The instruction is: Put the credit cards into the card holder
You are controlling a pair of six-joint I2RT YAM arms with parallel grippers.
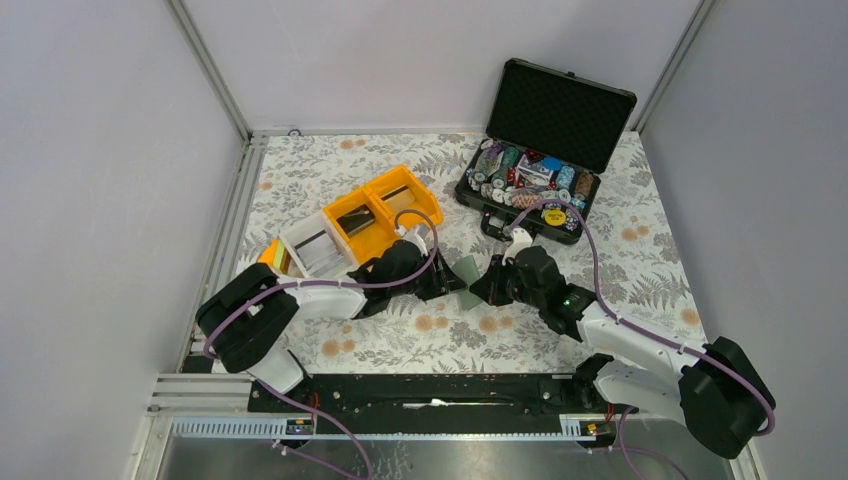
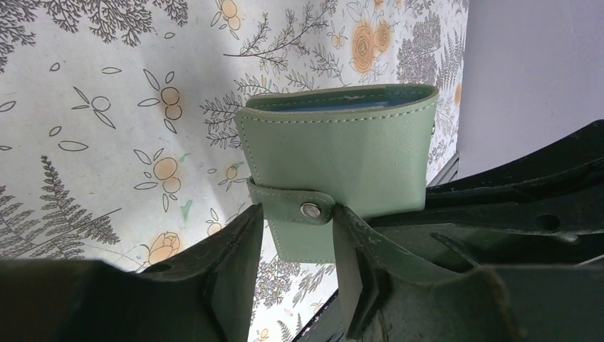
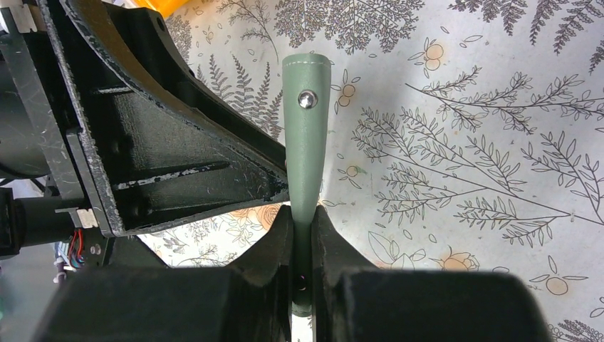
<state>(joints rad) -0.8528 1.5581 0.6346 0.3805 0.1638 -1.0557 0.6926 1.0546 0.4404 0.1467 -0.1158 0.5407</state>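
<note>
The sage-green card holder point(image 2: 342, 149) hangs above the floral table, closed by a strap with a metal snap point(image 2: 310, 209). My right gripper point(image 3: 303, 214) is shut on one edge of the card holder point(image 3: 306, 142), seen edge-on. My left gripper point(image 2: 297, 211) stands open, its fingers either side of the strap end and lower corner, with table showing between them. From above, both grippers point(image 1: 450, 275) point(image 1: 484, 284) meet mid-table at the card holder point(image 1: 465, 268). Dark credit cards point(image 1: 356, 217) lie in the bins.
Two yellow bins point(image 1: 415, 208) and a white bin point(image 1: 300, 245) stand just behind my left arm. An open black foam-lined case point(image 1: 560, 100) with poker chips sits at the back right. Metal rails run along the table's left edge and front edge.
</note>
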